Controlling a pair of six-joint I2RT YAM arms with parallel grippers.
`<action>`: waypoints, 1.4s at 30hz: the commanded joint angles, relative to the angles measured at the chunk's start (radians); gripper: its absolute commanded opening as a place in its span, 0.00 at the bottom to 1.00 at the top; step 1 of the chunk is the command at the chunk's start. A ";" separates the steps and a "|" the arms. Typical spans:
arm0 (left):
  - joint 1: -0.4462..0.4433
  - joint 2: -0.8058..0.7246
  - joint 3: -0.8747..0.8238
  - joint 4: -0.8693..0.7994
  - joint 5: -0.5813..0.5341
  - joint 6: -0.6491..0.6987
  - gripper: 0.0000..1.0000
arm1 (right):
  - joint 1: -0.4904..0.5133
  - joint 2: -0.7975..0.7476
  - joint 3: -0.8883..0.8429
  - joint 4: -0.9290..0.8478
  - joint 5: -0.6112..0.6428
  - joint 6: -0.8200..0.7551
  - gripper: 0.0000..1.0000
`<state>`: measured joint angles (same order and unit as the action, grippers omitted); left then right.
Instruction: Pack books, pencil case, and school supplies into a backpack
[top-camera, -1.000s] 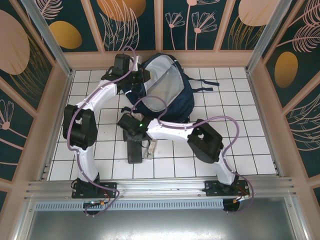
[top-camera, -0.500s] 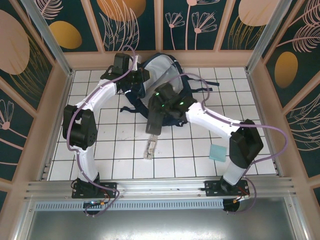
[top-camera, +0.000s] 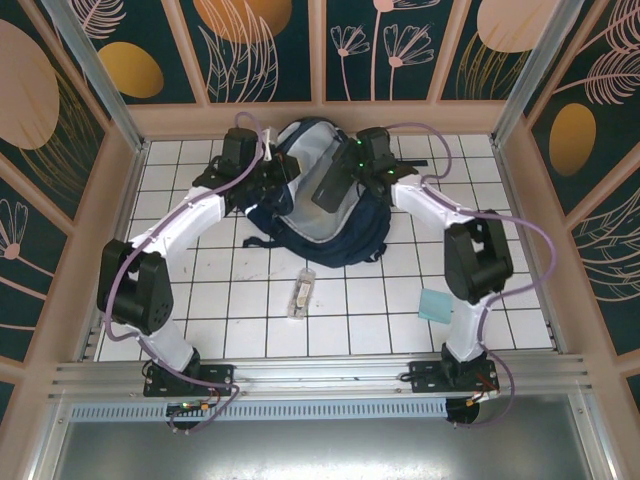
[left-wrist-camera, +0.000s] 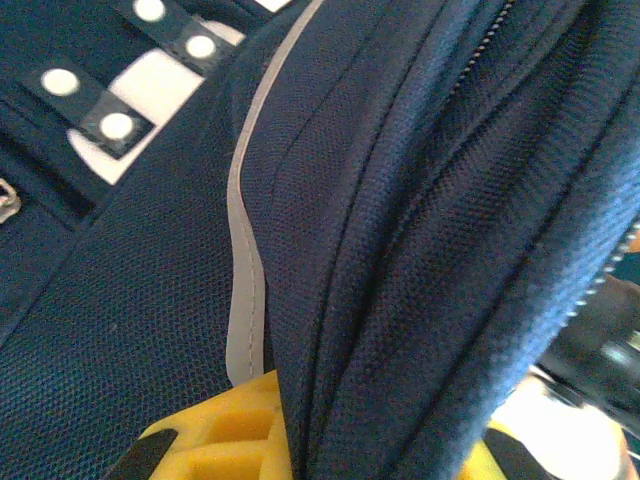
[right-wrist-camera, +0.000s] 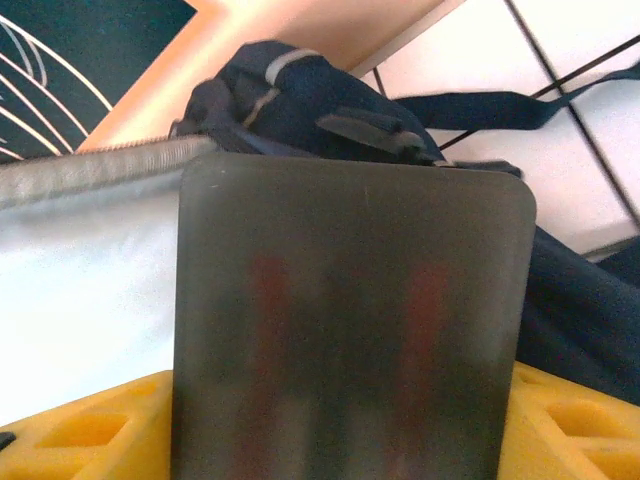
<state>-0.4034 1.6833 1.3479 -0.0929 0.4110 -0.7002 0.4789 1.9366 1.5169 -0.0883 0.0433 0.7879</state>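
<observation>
While my right gripper clamps the pencil case above the backpack, my left gripper pinches its rim alongside; tube and pad lie on the near side.

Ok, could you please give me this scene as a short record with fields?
backpack: open, pale lining showing, lying at the far side of the floor
left tool: shut on the backpack's opening edge
right tool: holds the pencil case over the open backpack
clear tube: on the floor, just near of the backpack
teal pad: on the floor, near right
</observation>
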 joint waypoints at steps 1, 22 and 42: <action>-0.035 -0.082 0.018 0.312 0.064 -0.072 0.00 | 0.039 0.080 0.096 0.035 -0.009 0.046 0.40; -0.044 0.024 0.107 0.398 -0.011 -0.092 0.00 | 0.073 -0.070 0.043 -0.106 -0.071 -0.057 0.92; -0.026 -0.013 -0.086 0.380 -0.097 -0.115 0.80 | 0.187 -0.542 -0.426 -0.204 0.128 -0.076 0.84</action>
<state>-0.4438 1.7676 1.3327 0.2878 0.3851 -0.8566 0.6212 1.4143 1.1236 -0.2859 0.1307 0.6666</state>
